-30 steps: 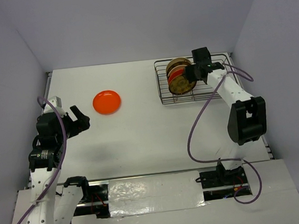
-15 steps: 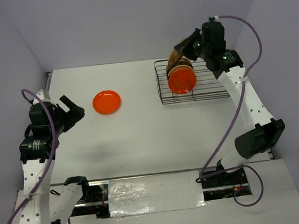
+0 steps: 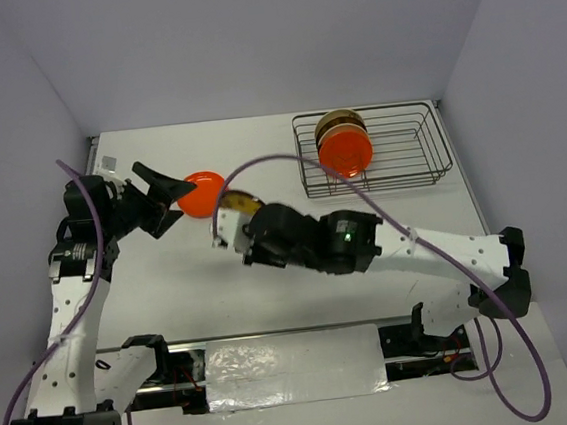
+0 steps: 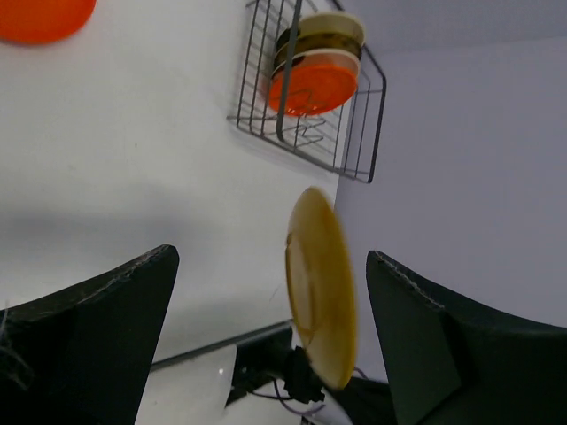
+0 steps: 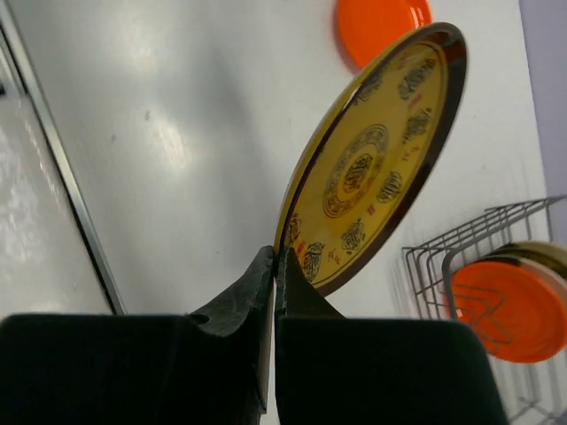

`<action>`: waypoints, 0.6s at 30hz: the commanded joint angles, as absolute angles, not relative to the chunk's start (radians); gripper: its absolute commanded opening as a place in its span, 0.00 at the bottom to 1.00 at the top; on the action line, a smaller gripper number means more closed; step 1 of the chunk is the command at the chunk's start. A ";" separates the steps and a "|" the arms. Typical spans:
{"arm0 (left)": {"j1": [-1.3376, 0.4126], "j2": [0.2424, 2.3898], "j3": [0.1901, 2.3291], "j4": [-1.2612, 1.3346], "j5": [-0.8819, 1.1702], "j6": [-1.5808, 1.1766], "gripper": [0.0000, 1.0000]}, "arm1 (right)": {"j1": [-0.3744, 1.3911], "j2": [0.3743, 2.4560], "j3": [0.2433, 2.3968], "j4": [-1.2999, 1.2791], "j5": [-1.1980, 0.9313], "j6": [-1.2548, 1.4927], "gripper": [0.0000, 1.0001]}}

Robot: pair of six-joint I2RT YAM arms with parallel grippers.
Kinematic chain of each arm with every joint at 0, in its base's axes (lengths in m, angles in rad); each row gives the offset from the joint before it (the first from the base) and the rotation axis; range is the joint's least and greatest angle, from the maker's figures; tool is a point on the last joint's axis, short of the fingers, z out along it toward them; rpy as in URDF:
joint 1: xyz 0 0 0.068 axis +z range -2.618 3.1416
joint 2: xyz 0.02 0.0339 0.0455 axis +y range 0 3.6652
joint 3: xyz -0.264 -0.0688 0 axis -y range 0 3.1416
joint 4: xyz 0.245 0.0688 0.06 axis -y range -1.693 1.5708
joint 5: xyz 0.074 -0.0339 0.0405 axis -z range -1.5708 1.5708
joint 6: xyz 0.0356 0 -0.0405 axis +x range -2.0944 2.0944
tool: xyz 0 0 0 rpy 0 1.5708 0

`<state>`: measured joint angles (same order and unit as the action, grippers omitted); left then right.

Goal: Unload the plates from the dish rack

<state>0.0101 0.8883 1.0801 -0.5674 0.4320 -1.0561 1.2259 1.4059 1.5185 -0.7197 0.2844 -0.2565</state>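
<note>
— White table [image 3: 222, 299], pale lilac walls all round. Where's the dish rack [image 3: 410, 165]?
— At the far right corner. An orange plate [image 3: 346, 152] stands upright in it, with brown and cream plates [image 3: 338, 121] stacked just behind.
— And the right gripper [image 5: 275, 264]?
— Clamped on the rim of the yellow-patterned plate [image 5: 376, 164], which is dark-edged and held tilted in the air over the middle of the table.
— The left gripper [image 4: 270, 257]?
— Jaws spread wide, holding nothing, facing that plate. A second orange plate [image 3: 206, 195] lies flat on the table just beside it.
</note>
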 commanded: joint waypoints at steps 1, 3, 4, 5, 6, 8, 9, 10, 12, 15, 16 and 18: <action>0.009 0.888 1.037 -0.517 0.558 -1.091 0.99 | 1.337 1.413 1.525 -0.741 0.472 -0.471 0.00; 0.009 0.867 0.990 -0.502 0.540 -1.103 1.00 | 1.362 1.485 1.555 -0.761 0.492 -0.477 0.00; 0.009 0.855 0.976 -0.502 0.534 -1.104 0.99 | 1.370 1.511 1.574 -0.768 0.521 -0.486 0.00; 0.009 0.853 0.957 -0.514 0.526 -1.094 0.99 | 1.376 1.550 1.578 -0.759 0.537 -0.495 0.00; 0.008 0.853 0.953 -0.528 0.511 -1.083 1.00 | 1.384 1.566 1.586 -0.749 0.554 -0.508 0.00; 0.009 0.864 0.946 -0.580 0.476 -1.040 0.96 | 1.405 1.620 1.627 -0.752 0.593 -0.526 0.00; 0.009 0.868 0.943 -0.590 0.469 -1.025 0.94 | 1.408 1.637 1.644 -0.767 0.598 -0.529 0.00; 0.008 0.874 0.934 -0.600 0.465 -1.014 0.94 | 1.410 1.650 1.678 -0.772 0.600 -0.532 0.00; 0.009 0.879 0.927 -0.606 0.457 -0.991 0.87 | 1.411 1.684 1.703 -0.776 0.610 -0.541 0.00; 0.009 0.877 0.911 -0.594 0.446 -0.977 0.68 | 1.417 1.721 1.738 -0.781 0.624 -0.560 0.00; 0.009 0.884 0.907 -0.591 0.443 -0.971 0.65 | 1.423 1.736 1.752 -0.781 0.627 -0.563 0.00; 0.009 0.894 0.902 -0.588 0.440 -0.962 0.63 | 1.434 1.747 1.764 -0.785 0.630 -0.566 0.00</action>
